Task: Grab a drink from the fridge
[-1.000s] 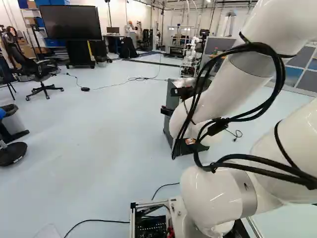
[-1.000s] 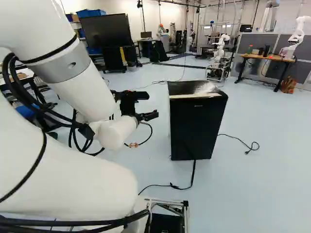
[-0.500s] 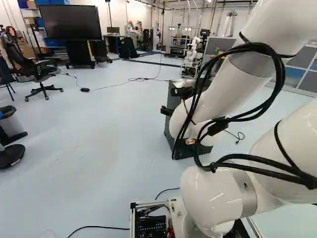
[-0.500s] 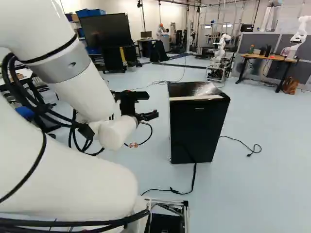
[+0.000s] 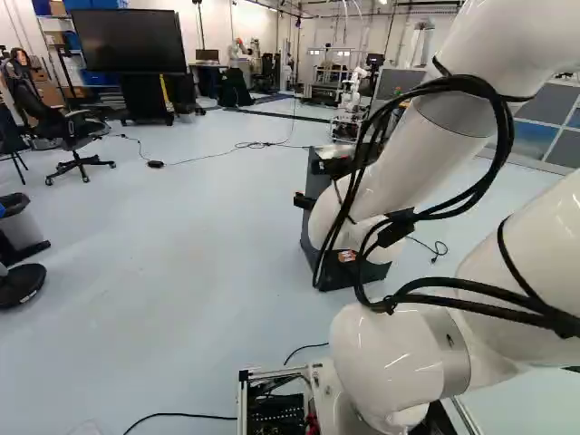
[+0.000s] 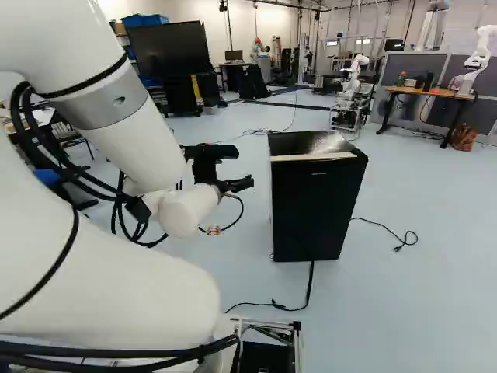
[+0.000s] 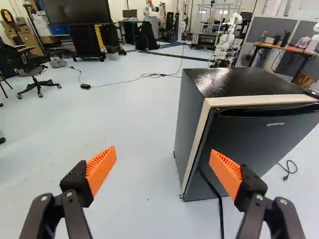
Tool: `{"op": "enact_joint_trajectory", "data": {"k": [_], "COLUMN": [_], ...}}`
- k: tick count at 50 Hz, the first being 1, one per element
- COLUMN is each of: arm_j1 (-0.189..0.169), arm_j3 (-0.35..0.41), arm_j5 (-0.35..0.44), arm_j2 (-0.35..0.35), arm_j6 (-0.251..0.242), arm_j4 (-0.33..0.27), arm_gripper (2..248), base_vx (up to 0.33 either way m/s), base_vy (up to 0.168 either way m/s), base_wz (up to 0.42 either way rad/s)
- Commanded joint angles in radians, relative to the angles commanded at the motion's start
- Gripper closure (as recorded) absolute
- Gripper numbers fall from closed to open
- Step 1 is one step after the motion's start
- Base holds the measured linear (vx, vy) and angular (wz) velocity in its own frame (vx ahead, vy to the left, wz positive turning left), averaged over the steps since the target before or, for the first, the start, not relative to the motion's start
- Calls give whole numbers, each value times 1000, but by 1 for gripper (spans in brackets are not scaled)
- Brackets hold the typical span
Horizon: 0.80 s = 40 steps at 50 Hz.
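So here's my arm, smooth glossy white, its rounded joints swelling across the left of the right base view, upper parts cut off by the frame. Black cables loop off it in thick rubbery curves at the right of the left base view. And down at the foot there, a squared metal frame holds a circuit board, partly hidden by the joint.

Out at the end, the pincer, matt black, centre left of the right base view. In the wrist view it stands wide open, two ribbed orange wedge pads facing each other with nothing between them!

And there's the fridge, a boxy dark cabinet centre right of the right base view, apart from the pincer. Shiny top, speckled with glare; flat door, shut, edged by a pale strip. That door hides the inside from me. In the left base view my arm covers most of the cabinet.

A thin cord curls on the smooth pale floor to its right. Beyond, upper right, a wooden tabletop carries another robot and small objects too tiny to tell. Far upper left, a flat black screen.
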Motion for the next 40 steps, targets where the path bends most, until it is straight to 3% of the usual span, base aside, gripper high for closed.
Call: {"op": "enact_joint_trajectory", "data": {"k": [23,40], "arm_j1": [45,77], "arm_j3": [-81,-118], "arm_j5": [1,34], "arm_j2": [-127,-215], "arm_j6": [0,0], "arm_j4": [89,197], "arm_gripper": [3,3], "base_vx": [0,0], "base_vy": [0,0], "base_wz": [0,0]}}
